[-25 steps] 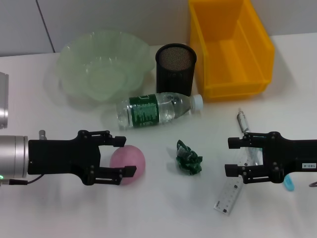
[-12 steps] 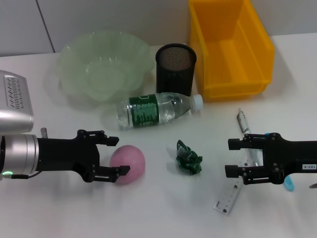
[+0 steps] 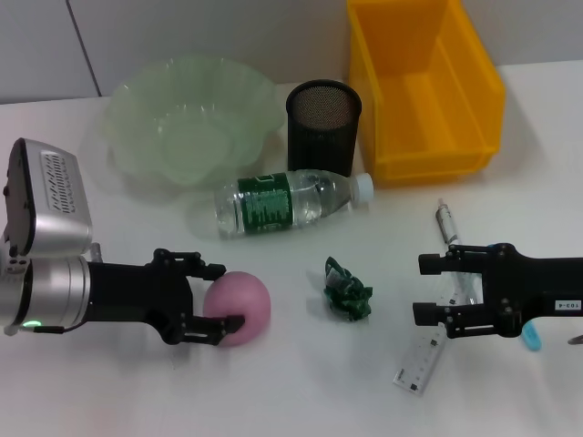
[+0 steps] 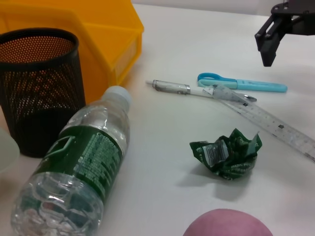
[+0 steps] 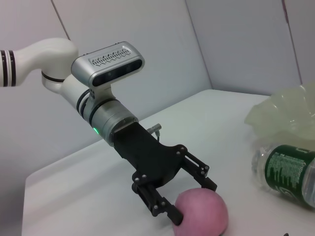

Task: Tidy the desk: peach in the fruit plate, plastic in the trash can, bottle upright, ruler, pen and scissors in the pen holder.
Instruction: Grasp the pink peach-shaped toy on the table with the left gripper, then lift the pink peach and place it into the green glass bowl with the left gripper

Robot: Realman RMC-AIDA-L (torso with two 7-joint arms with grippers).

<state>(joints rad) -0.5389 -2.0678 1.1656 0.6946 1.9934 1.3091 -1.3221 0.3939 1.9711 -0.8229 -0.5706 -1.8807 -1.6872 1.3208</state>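
A pink peach (image 3: 248, 305) lies on the white table at front left. My left gripper (image 3: 226, 297) is open, with one finger on each side of the peach (image 5: 204, 211). The clear bottle (image 3: 291, 202) with a green label lies on its side mid-table. Crumpled green plastic (image 3: 348, 291) sits right of the peach. My right gripper (image 3: 421, 288) hovers open over the clear ruler (image 3: 421, 360), beside the pen (image 3: 446, 223). The light-blue scissors (image 4: 246, 84) lie next to them. At the back stand the green fruit plate (image 3: 187, 127), the black mesh pen holder (image 3: 323, 123) and the yellow trash can (image 3: 424, 91).
The bottle (image 4: 83, 162) lies close in front of the pen holder (image 4: 39, 88), its cap pointing toward the yellow bin. Pen (image 4: 182, 88), ruler (image 4: 266, 115) and scissors overlap in one cluster at front right. A wall runs behind the table.
My left arm has tilted and its gripper has moved right and down, so its fingers now reach further around the peach. The right gripper has not moved.
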